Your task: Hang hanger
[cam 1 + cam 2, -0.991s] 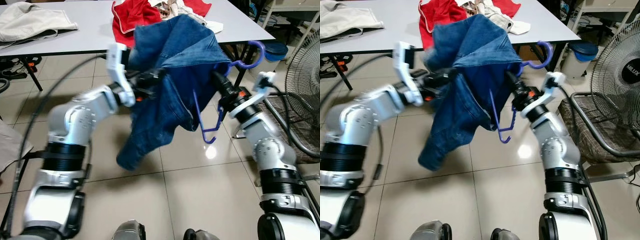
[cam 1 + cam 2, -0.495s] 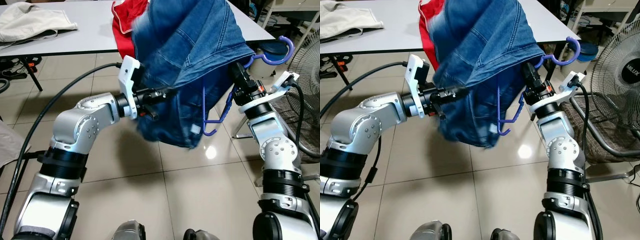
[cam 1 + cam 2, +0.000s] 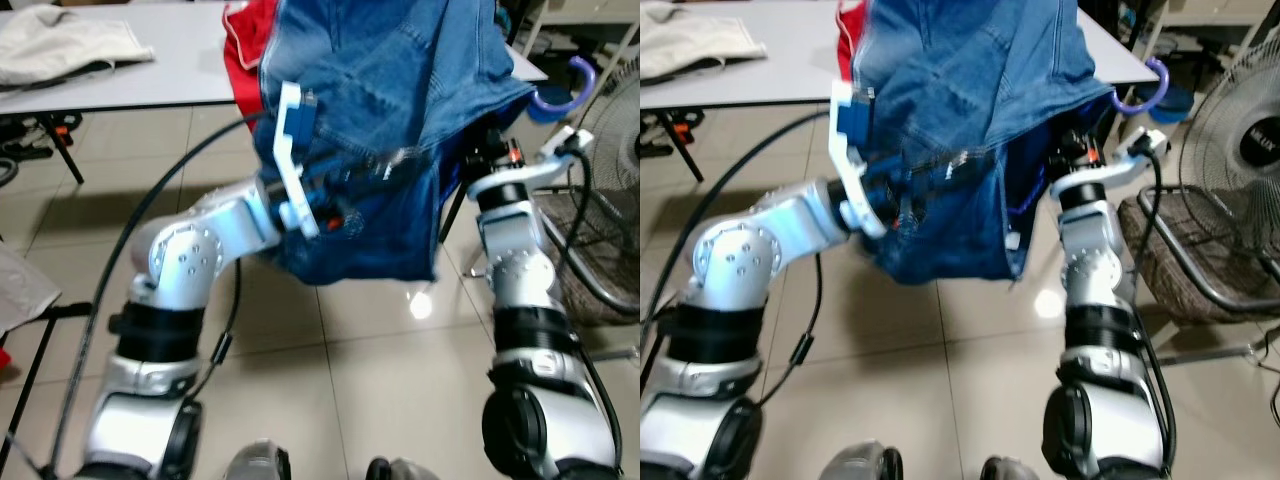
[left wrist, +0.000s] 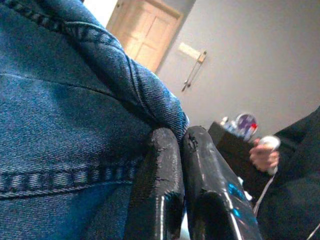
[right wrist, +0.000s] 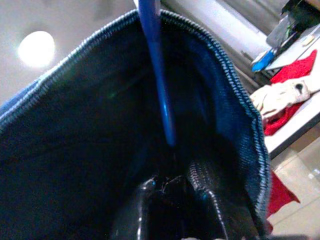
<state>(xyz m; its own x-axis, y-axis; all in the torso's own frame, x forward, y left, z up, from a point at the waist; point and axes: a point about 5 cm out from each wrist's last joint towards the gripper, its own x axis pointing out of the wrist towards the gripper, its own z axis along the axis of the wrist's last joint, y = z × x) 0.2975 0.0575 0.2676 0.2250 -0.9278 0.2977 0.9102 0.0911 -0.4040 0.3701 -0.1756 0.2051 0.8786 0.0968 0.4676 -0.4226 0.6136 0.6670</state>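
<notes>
The purple hanger (image 3: 560, 88) pokes its hook out beside the blue denim garment (image 3: 390, 130), held up in front of the grey table (image 3: 130, 75). In the left wrist view the left gripper (image 4: 181, 142) pinches a denim fold (image 4: 150, 105); the right wrist view shows the hanger's rod (image 5: 157, 80) running down to the right gripper (image 5: 177, 187), whose grip I cannot tell.

Blue denim garment (image 3: 400, 120) held up off the floor, bunched and draped, hem hanging loose below. Seamed edge pinched between the closed fingers (image 4: 165, 175) of the left gripper (image 4: 181, 137). Purple-blue plastic hanger (image 3: 565, 85): hook protrudes at the garment's right side, the rest buried in denim. Its blue bar (image 5: 157, 75) runs inside the cloth.
</notes>
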